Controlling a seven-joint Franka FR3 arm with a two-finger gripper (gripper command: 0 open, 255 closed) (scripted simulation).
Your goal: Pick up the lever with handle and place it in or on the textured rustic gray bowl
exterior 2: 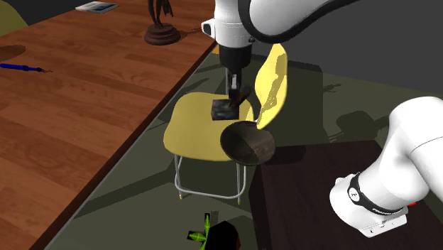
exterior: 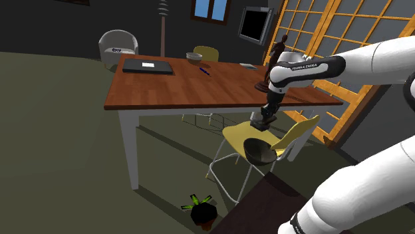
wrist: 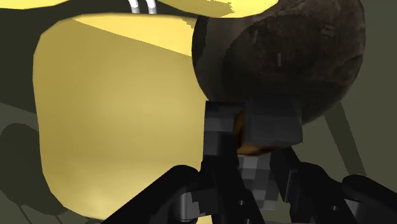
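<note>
The blocky dark-grey lever, with an orange patch at its middle, is clasped between the fingers of the all-black gripper, which are narrowed onto it. It hangs above the seat of the yellow moulded chair, close beside the rim of the round, rough-surfaced dark-grey bowl and not in it. The bowl lies at the seat's edge, next to a corner of the dark stand. Beyond is the reddish-brown wooden table. White lettering on a dark band of the arm appears to read "FRANKA EMIKA".
</note>
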